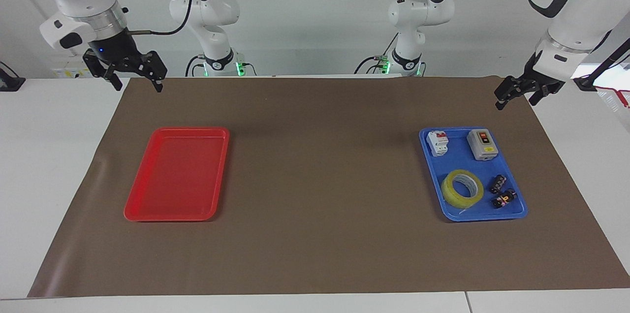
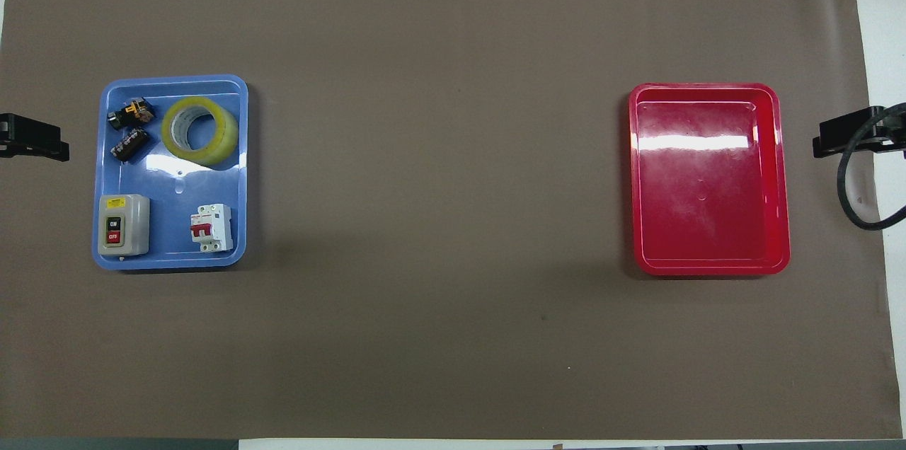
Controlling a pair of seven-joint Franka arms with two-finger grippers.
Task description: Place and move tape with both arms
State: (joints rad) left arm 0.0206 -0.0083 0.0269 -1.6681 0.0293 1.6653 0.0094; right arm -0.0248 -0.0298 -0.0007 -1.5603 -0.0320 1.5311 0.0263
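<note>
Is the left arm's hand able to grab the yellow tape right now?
Probably yes. The left hand hangs open in the air at the blue tray's end of the table, and nothing covers the tape lying flat in that tray.

Both arms waited raised: left gripper (image 1: 514, 97) upper right of facing view, right gripper (image 1: 133, 79) upper left, jaws spread.

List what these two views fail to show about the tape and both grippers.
- Tape: its loose end, too small in either view.
- Left gripper: overhead, cut off by the frame edge.
- Right gripper: overhead, cut by the edge, crossed by its cable.
</note>
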